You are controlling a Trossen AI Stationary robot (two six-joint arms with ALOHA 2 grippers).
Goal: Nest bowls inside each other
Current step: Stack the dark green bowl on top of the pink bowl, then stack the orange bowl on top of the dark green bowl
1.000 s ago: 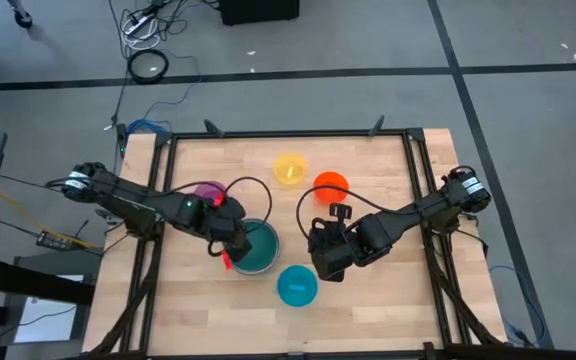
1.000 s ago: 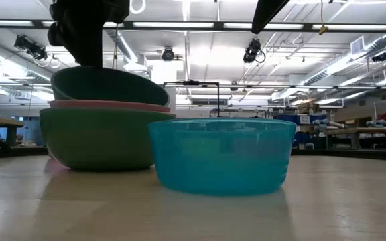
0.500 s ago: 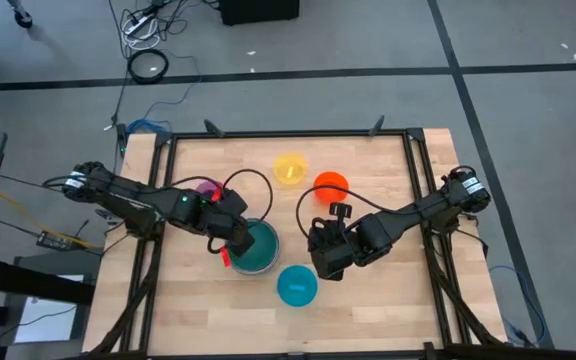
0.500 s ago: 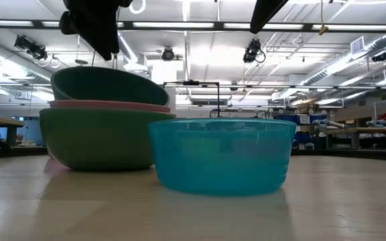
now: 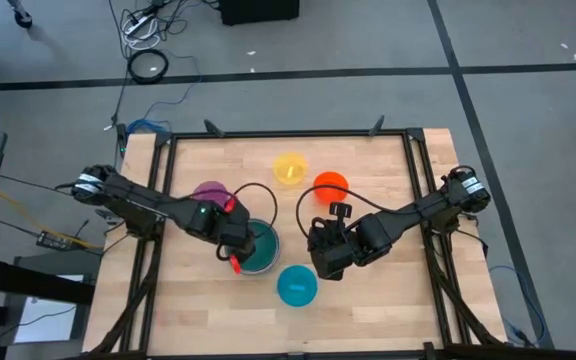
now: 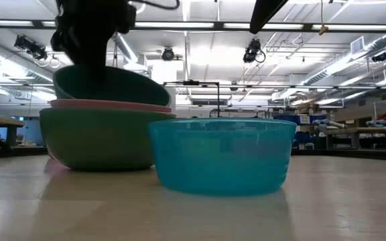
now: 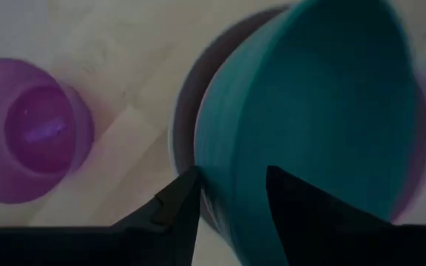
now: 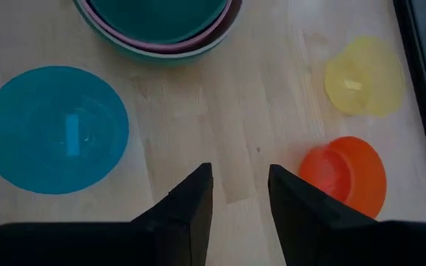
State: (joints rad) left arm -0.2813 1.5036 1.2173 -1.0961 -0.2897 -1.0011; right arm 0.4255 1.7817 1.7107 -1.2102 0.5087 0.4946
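My left gripper straddles the tilted teal bowl rim, fingers apart, unclamped. Right gripper, fingers apart, hangs beside the blue bowl.

In the high view, the near rim of the teal bowl is being hidden by the left gripper, while the stacked bowls beneath are being largely covered.
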